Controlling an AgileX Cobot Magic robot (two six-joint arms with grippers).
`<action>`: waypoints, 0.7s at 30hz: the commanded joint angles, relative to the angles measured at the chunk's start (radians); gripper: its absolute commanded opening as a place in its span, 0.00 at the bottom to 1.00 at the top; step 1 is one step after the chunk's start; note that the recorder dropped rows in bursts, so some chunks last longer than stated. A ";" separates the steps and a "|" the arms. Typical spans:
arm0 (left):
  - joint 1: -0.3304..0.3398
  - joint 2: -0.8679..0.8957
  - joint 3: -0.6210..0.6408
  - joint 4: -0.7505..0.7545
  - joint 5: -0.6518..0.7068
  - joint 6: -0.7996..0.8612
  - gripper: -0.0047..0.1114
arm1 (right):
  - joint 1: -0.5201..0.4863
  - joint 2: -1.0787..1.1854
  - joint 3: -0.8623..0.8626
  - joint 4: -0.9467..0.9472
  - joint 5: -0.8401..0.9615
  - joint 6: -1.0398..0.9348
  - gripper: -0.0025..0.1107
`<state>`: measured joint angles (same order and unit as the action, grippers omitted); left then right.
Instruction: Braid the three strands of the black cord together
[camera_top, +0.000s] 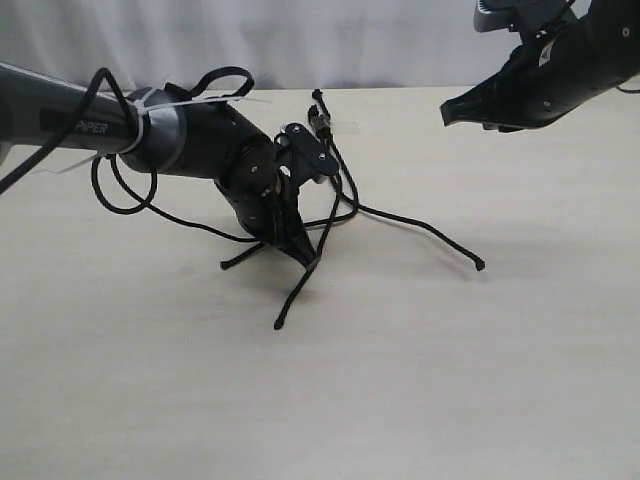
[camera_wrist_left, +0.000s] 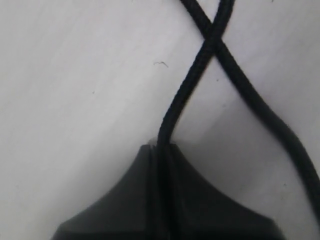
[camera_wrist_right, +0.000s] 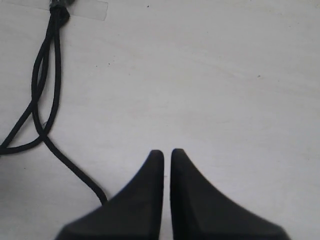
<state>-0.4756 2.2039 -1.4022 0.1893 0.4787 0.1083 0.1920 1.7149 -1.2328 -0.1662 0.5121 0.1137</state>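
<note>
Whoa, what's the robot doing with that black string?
It is working on braiding the black cord. The cord's knotted head is stuck down with tape at the far side of the table. The left gripper is down low, pinched shut on one strand that crosses another. The right gripper hangs in the air, closed and holding nothing. The strand ends lie spread apart, so there is hardly any braid yet.
</note>
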 joint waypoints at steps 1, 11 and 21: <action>-0.014 0.020 0.004 -0.063 0.049 -0.001 0.08 | -0.006 -0.008 0.002 0.006 -0.010 0.000 0.06; -0.239 0.011 -0.068 0.047 0.217 -0.032 0.16 | -0.006 -0.008 0.002 0.020 -0.013 0.000 0.06; -0.082 -0.018 -0.040 0.105 0.191 -0.132 0.17 | -0.006 -0.008 0.002 0.020 -0.013 0.000 0.06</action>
<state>-0.5601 2.1950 -1.4519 0.3070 0.6891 -0.0181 0.1920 1.7149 -1.2319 -0.1503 0.5102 0.1137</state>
